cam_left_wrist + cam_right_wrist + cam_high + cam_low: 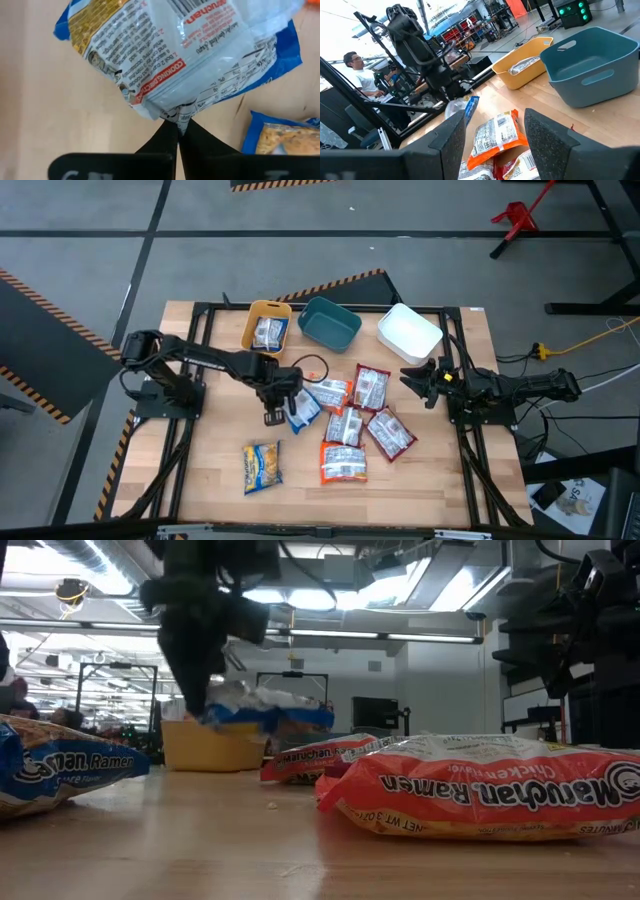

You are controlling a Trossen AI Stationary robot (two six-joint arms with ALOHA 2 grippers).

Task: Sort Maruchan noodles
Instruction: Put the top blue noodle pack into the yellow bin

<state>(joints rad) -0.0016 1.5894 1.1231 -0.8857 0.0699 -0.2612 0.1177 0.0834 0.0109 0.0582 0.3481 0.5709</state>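
up close in the left wrist view we're seeing the left gripper [178, 131] pinching a blue packet's [190, 60] edge; overhead we're seeing the right gripper [418, 383] waiting, fingers apart.

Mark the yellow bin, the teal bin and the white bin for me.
yellow bin [280, 311], high view, on its rim.
teal bin [330, 323], high view, bare inside floor.
white bin [408, 333], high view, bare inside floor.

"Maruchan Ramen" on the orange packet [480, 790] — "COOKING DIRECTIONS" on the blue packet [180, 55] — both upside down.
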